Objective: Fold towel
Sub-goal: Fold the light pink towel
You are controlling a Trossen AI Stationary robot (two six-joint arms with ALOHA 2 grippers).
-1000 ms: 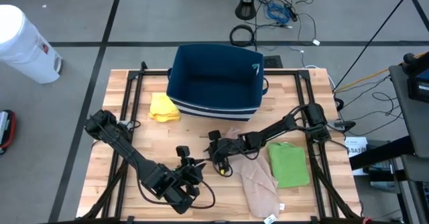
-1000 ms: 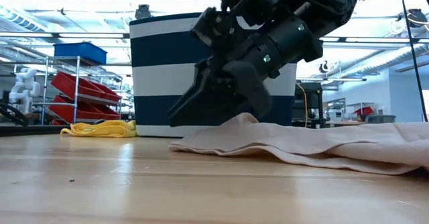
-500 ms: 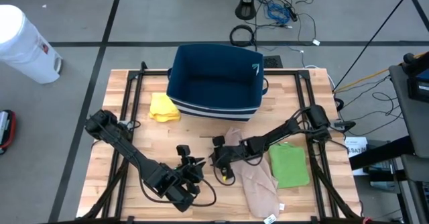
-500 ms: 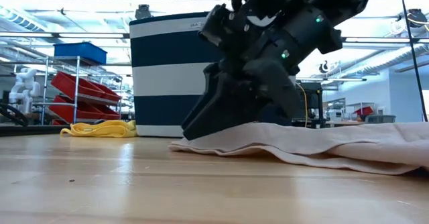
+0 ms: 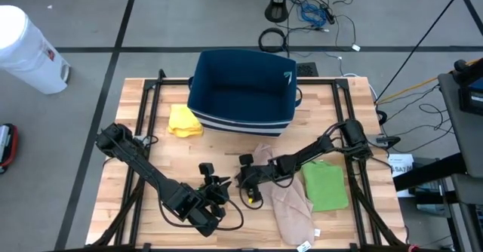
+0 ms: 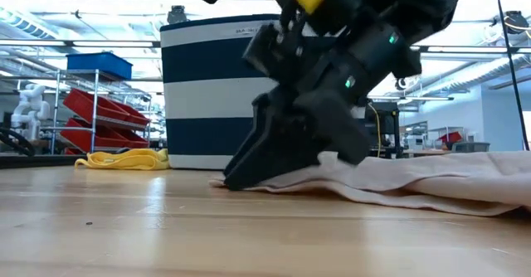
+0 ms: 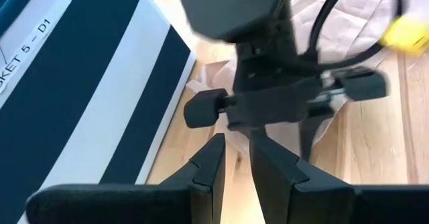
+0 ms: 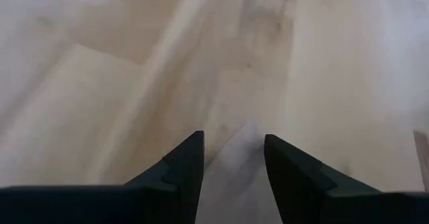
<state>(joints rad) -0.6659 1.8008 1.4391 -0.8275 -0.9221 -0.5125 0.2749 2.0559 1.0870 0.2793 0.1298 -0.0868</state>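
Right claw, fingers spread, presses on my beige towel's edge; left claw, nearly pressed together, waits just beside it.

towel: pale beige
folded cloth: green
crumpled cloth: yellow
basket: navy, white stripes
counter: light wood
arms: black

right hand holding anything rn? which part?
Right hand is down at the beige towel's left edge, fingers apart. A fold of cloth lies between them; a firm grip cannot be told. Left hand holds nothing.
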